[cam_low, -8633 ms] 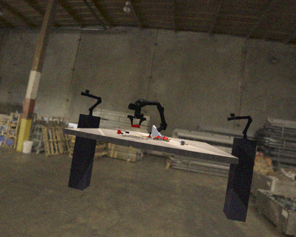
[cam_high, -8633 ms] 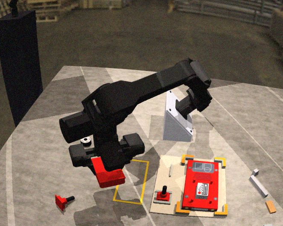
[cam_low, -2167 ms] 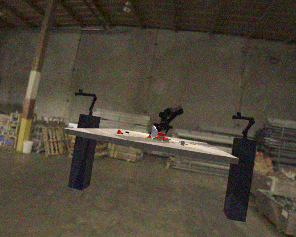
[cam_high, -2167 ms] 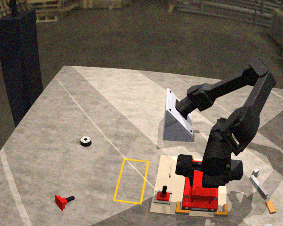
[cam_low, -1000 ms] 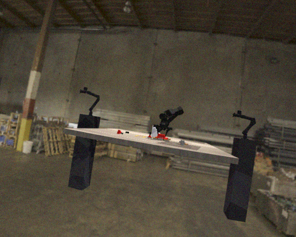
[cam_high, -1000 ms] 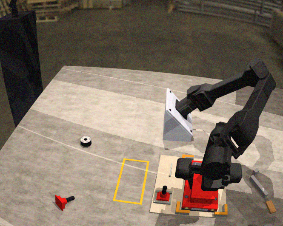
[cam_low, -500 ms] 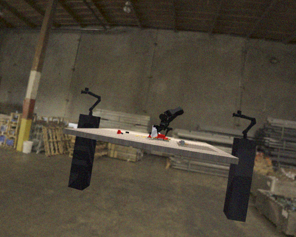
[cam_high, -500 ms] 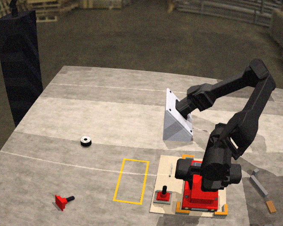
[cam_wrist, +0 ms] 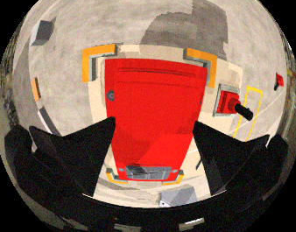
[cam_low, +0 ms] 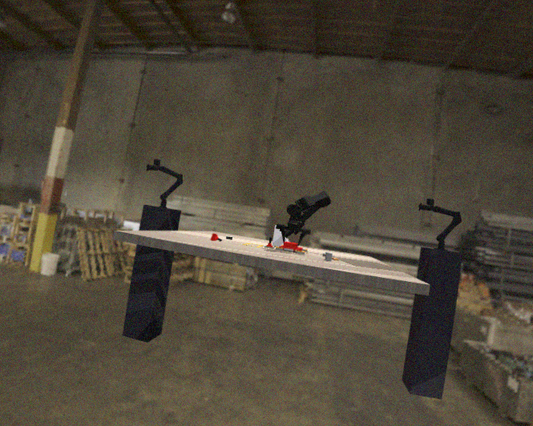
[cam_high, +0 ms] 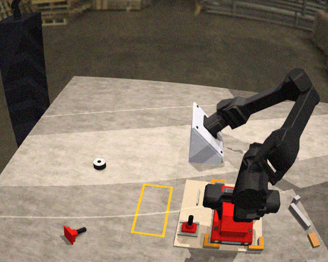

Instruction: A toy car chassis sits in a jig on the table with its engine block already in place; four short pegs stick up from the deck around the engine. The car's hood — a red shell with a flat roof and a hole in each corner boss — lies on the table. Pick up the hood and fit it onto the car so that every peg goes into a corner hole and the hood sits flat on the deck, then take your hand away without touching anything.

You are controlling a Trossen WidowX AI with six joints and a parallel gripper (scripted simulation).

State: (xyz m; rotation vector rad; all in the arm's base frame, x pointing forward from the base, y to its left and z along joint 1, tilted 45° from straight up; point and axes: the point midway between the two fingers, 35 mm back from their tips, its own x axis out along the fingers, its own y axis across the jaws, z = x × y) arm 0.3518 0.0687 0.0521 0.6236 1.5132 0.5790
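Observation:
The red hood (cam_high: 231, 225) (cam_wrist: 155, 97) sits over the engine on the red car chassis (cam_high: 230, 239). It looks level. Round grey peg ends (cam_high: 216, 228) (cam_wrist: 110, 95) show at its near corners; the far corners are hidden by my arm and fingers. Orange corner brackets (cam_high: 212, 243) (cam_wrist: 213, 68) of the jig stand around the car. My gripper (cam_wrist: 155, 123) is open, with one black finger on each side of the hood and narrow gaps beside it. In the top view the arm hides most of the fingers.
A red block with a black handle (cam_high: 189, 227) (cam_wrist: 230, 102) stands beside the car on the jig board (cam_high: 190, 186). Grey bars (cam_high: 299, 215) and an orange block (cam_high: 313, 239) lie on the other side. A yellow outline (cam_high: 168, 212), a black-and-white wheel (cam_high: 99, 164) and another red handled piece (cam_high: 70, 234) are farther left.

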